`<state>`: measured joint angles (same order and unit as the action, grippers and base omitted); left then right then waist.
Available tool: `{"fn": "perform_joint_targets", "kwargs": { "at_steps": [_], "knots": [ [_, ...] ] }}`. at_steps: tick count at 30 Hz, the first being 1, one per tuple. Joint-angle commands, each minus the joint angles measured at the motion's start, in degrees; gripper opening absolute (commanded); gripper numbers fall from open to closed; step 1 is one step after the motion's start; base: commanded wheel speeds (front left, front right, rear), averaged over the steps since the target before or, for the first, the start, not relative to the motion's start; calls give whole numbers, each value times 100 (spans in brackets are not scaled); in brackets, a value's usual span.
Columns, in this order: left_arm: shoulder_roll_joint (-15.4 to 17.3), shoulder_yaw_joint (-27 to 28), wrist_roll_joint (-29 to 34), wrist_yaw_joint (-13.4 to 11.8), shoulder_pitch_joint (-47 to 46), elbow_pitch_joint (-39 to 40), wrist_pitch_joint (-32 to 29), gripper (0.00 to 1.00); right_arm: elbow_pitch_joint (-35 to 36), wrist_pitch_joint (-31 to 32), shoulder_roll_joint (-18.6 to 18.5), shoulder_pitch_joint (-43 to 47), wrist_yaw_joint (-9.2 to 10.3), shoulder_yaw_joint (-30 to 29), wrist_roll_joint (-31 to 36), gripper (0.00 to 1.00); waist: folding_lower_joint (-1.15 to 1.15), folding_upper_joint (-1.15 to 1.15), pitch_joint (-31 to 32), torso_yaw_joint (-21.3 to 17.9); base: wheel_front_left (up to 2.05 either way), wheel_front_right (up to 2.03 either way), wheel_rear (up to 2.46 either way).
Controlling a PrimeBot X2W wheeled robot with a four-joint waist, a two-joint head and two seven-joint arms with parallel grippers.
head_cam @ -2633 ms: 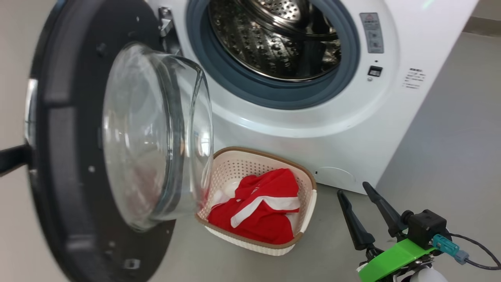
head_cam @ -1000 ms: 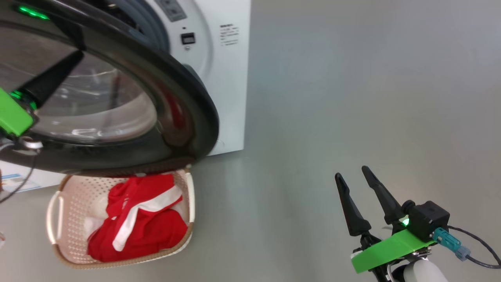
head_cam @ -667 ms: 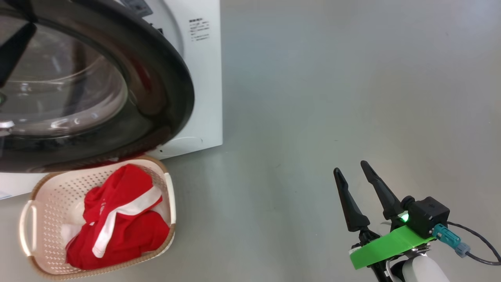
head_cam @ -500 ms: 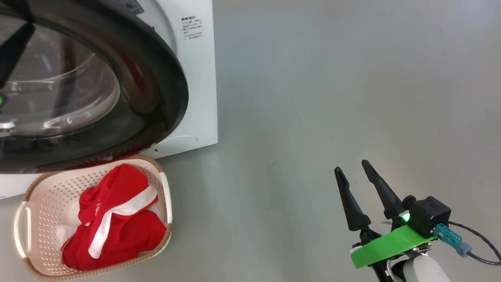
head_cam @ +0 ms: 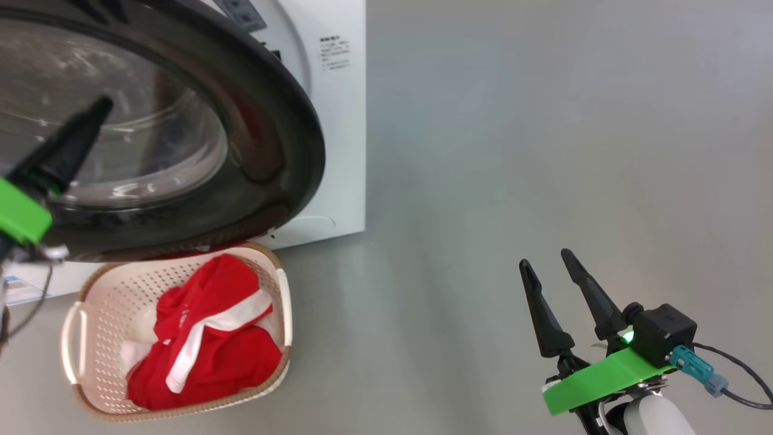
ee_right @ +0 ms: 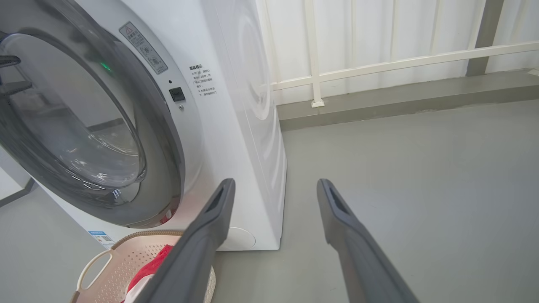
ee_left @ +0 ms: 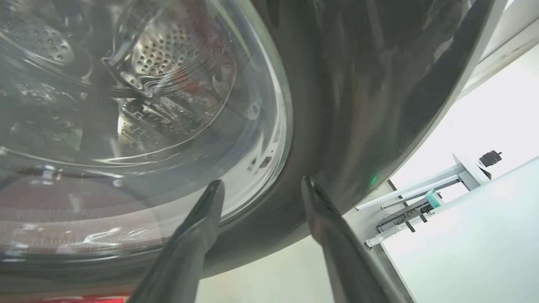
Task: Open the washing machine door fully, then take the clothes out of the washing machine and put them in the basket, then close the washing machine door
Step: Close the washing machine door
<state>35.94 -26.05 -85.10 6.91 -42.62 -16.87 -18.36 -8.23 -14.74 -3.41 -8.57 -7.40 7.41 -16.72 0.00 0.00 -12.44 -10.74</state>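
The washing machine door (head_cam: 266, 139) stands ajar at the front of the white washing machine (head_cam: 338, 121), its black rim and glass bowl facing me. My left gripper (ee_left: 262, 185) hovers just off the door (ee_left: 337, 105), jaws open and empty, one finger (head_cam: 66, 151) crossing the glass. On the floor below the door stands the basket (head_cam: 109, 290), holding the red clothes (head_cam: 223, 356) with white stripes. Lower right, my right gripper (head_cam: 545, 258) is open and empty over bare floor. In the right wrist view it (ee_right: 276, 185) faces the machine (ee_right: 236, 126), door (ee_right: 164, 168) and basket (ee_right: 105, 269).
Grey floor (head_cam: 513, 151) stretches right of the machine. A white railing (ee_right: 379, 63) and a grey kerb (ee_right: 400, 101) run behind it. A white frame with small gear (ee_left: 425, 198) stands beyond the door's edge. The basket sits close under the door's lower rim.
The door has swung from wide open to ajar. My left gripper has gone from shut to open in front of the glass. The head camera has shifted; the right arm has moved.
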Motion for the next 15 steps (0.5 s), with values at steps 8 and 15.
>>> {"fn": "perform_joint_targets", "kwargs": {
  "at_steps": [8,15],
  "knots": [
    [478,159,-15,58,911,442,923,100,24,-26,-130,64,-9,208,-7,100,0,0,387,350,0,0,0],
    [491,-38,152,58,1722,470,1873,100,-3,-26,-209,159,-9,203,-55,100,0,0,563,527,0,0,0]
  ]
}}
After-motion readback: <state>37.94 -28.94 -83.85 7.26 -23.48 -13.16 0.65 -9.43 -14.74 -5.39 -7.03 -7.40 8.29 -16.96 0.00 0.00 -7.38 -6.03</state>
